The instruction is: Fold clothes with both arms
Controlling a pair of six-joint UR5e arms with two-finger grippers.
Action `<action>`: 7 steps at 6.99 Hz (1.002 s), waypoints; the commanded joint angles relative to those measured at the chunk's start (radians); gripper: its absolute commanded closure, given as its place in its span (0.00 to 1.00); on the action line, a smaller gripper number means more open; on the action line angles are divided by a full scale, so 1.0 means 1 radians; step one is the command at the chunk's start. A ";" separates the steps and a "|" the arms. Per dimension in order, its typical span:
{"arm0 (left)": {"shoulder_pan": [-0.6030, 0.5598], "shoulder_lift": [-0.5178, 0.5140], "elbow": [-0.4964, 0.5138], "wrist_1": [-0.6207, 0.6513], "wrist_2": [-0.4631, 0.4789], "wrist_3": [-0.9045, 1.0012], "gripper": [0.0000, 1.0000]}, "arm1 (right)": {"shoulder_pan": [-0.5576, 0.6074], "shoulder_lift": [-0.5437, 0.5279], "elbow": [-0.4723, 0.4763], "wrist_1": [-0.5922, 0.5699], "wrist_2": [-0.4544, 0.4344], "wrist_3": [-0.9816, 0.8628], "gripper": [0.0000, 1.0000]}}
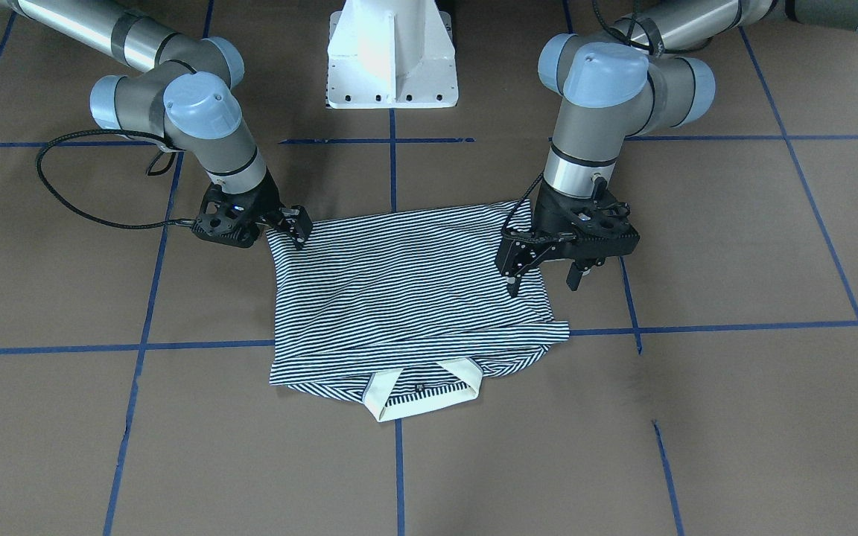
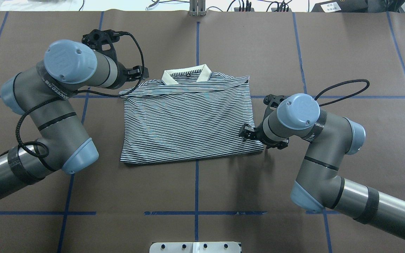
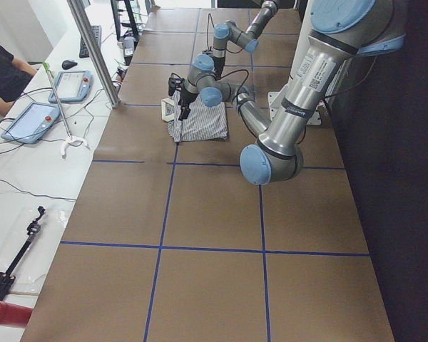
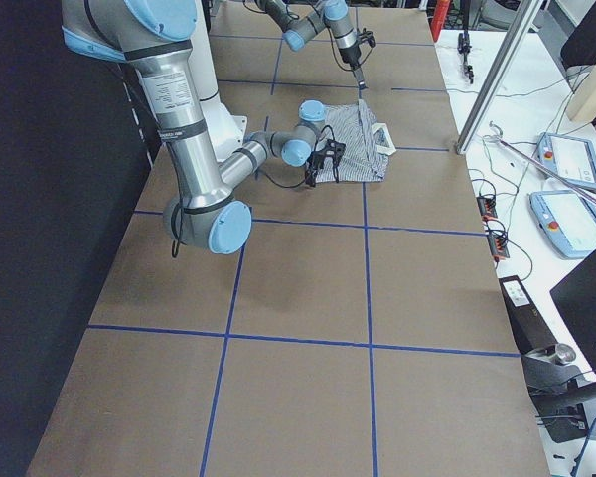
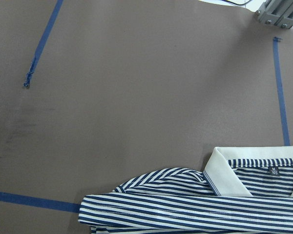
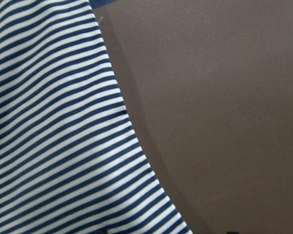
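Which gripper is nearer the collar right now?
Left. The left gripper is just off the shoulder beside the collar; the right gripper is at the far hem corner of the shirt.

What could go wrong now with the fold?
1. The left gripper is open and raised by the edge of the shirt, holding nothing. If the right gripper at the opposite edge pulls alone, the shirt may skew.
2. The shirt lies in layers, so a pinch may take only the top one.

Striped shirt [image 3: 205, 125] on table [image 3: 214, 242]; right arm reaching it
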 commanded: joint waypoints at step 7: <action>0.000 -0.006 -0.008 0.000 -0.001 0.003 0.00 | -0.016 -0.065 0.142 -0.097 0.008 0.000 1.00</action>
